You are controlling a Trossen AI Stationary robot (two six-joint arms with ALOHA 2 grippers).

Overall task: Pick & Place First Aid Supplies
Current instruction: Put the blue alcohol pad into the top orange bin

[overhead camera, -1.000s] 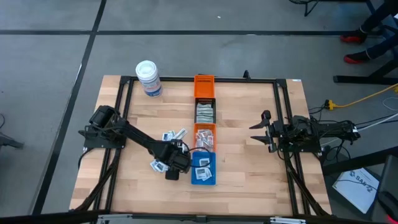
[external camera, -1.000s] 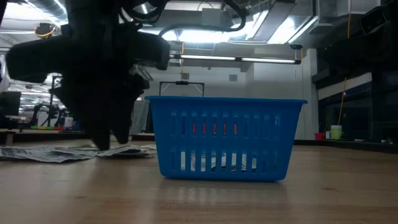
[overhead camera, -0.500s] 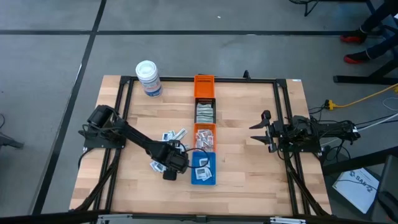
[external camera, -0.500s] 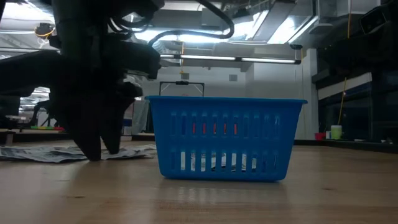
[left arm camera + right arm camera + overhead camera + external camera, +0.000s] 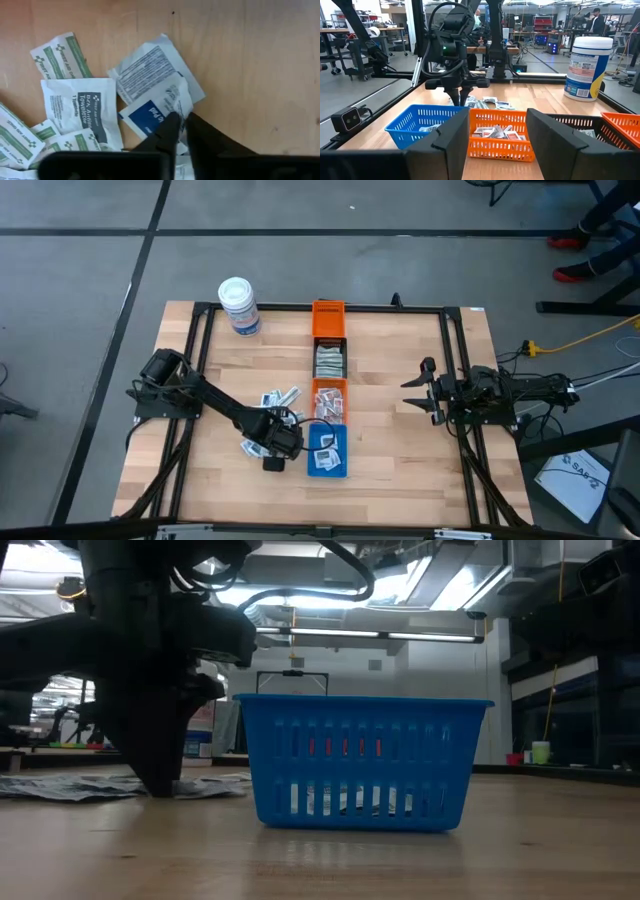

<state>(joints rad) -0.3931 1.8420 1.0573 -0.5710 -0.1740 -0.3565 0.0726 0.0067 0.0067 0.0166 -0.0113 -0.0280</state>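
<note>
1. Reading the print in the left wrist view: one white packet with a blue panel [image 5: 152, 111] says "Pad", another packet [image 5: 80, 107] says "BZK Antiseptic Towelette", and a green-striped one [image 5: 60, 57] says "First Aid".
2. A larger white packet [image 5: 145, 67] with fine black print lies under the blue-panel one; its text is too small to read.
3. Down the bench [image 5: 400, 470] middle runs a row of bins: orange bin [image 5: 328, 318], black bin [image 5: 330, 362] with pale strips in it, a second orange bin [image 5: 329, 400] with small packets, and blue bin [image 5: 327, 452] holding a few white packets.
4. A white tub [image 5: 239, 306] with a blue label stands near the far left corner; its label cannot be read.
5. Loose packets [image 5: 277, 397] lie on the wood just left of the bins.
6. Left claw [image 5: 181, 119] points down at that pile, its fingers pinched together on the edge of the blue-panel packet, just left of the blue bin.
7. Right claw [image 5: 412, 392] waits at the right side, level above the bench, fingers spread and holding nothing.
</note>
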